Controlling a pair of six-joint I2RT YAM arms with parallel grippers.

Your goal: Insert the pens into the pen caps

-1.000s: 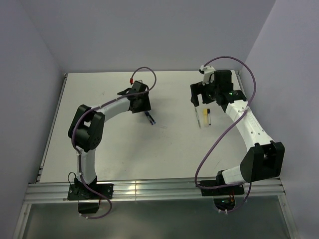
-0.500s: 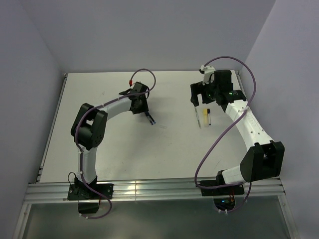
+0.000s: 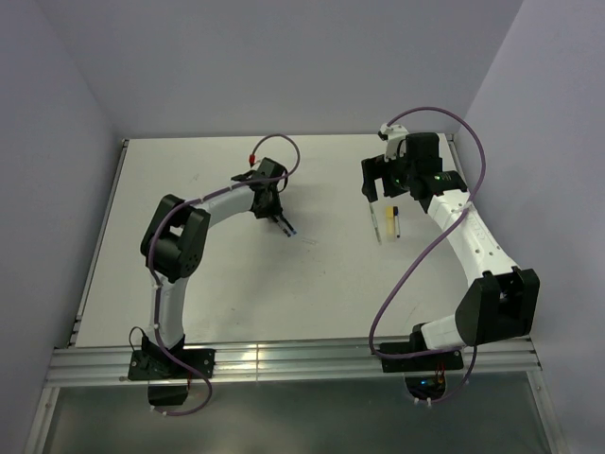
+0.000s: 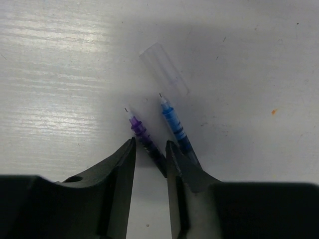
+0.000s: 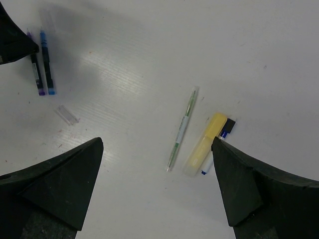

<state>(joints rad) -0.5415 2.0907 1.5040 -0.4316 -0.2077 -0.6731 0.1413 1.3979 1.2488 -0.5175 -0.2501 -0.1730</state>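
- The purple pen (image 4: 142,133) lies on the table (image 4: 60,64) between the left jaws. They stand only a little apart around it, and a thin gap shows on one side, so I judge that they do not pinch it.
- The blue pen (image 4: 174,127) lies just beside it, outside the jaws.
- The clear cap (image 4: 164,69) lies just beyond both pen tips and looks empty.
- The right jaws are spread wide and hold nothing. Below them lie the pale pen (image 5: 182,129) and the yellow cap (image 5: 204,144), near each other but apart.
- A dark blue thing (image 5: 228,125) shows at the ends of the yellow cap. I cannot tell whether it sits inside or beside.
- The pens look light, stiff and smooth, so one may roll or turn in the grip. I would hold the barrel at its middle, away from the fine tip, which seems fragile.
- The caps look very light and would probably slide when pushed, so the other jaws should hold the cap steady.
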